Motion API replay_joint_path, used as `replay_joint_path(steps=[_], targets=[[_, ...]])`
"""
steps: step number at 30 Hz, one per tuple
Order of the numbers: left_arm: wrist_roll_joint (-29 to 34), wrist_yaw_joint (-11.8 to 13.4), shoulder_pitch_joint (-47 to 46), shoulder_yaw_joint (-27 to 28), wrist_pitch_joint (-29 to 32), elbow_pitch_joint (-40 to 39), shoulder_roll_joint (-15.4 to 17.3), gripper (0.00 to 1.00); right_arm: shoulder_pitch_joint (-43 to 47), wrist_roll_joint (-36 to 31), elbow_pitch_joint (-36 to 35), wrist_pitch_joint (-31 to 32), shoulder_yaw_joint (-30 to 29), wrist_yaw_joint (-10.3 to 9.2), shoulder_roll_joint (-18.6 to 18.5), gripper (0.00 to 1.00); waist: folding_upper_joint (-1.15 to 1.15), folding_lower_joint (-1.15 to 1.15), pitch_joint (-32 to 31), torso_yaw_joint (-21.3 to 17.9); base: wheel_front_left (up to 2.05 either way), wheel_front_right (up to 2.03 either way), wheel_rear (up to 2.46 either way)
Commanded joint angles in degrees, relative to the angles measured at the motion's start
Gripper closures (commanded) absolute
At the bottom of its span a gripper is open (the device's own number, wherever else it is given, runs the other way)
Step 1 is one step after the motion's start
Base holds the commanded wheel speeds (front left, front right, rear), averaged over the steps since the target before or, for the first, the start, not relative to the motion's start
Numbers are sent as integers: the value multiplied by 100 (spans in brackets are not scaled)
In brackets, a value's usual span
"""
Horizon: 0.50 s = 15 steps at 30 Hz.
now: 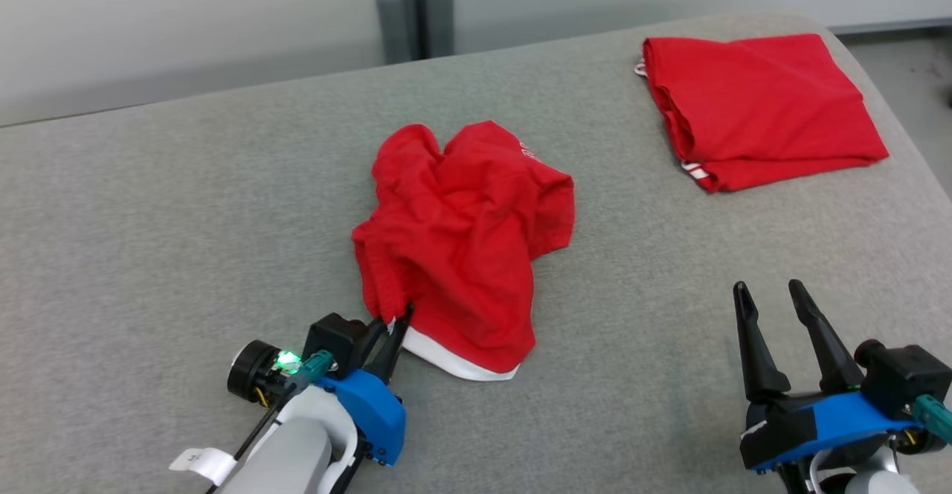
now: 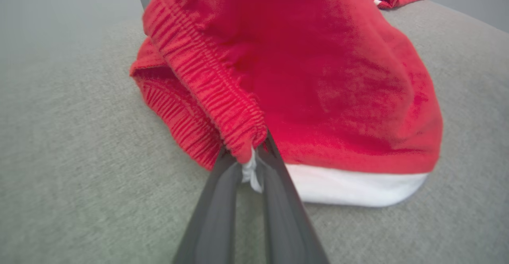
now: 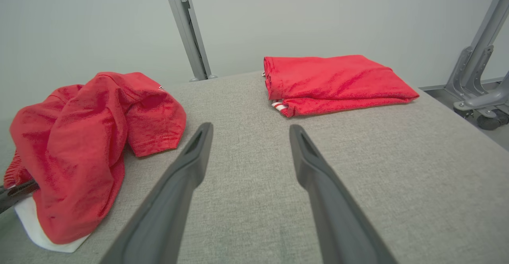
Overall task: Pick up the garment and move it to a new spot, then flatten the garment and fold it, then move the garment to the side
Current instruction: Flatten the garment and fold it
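Item: crumpled red garment [image 1: 461, 248], centre of table [image 1: 149, 219].
Left gripper [image 1: 394, 324], 7 o'clock: pinched onto its ribbed waistband [image 2: 206, 85] corner.
Right gripper [image 1: 767, 286], 4 o'clock: jaws apart, empty.
I judge a slow lift best, checking the pinch holds, clear of the folded garment [image 1: 758, 107] at 2 o'clock.

Left gripper [image 1: 394, 319] and right gripper [image 1: 767, 289] are each showing two dark tapered fingers [image 1: 753, 345], a blue moulded housing [image 1: 372, 408] and a black camera block [image 1: 911, 371].

A folded red cloth [image 1: 758, 107] lies on the grey padded table [image 1: 186, 204], a grey post [image 1: 415, 7] behind.
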Motion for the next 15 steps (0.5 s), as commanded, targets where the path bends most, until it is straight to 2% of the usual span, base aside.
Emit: replay_joint_path(steps=[1, 8, 15], targets=[[-65, 3, 7, 88, -81, -23, 34, 100, 76, -41, 0, 3, -26, 1, -5, 0, 0, 0, -50, 77, 0, 0, 0], [-348, 208, 513, 419, -259, -582, 126, 100, 231, -62, -9, 91, -63, 1, -5, 0, 0, 0, -371, 645, 0, 0, 0], [-643, 586, 1386, 815, -277, -1357, 440, 100, 271, -77, -51, 171, -15, 1, -6, 0, 0, 0, -508, 1152, 0, 0, 0]])
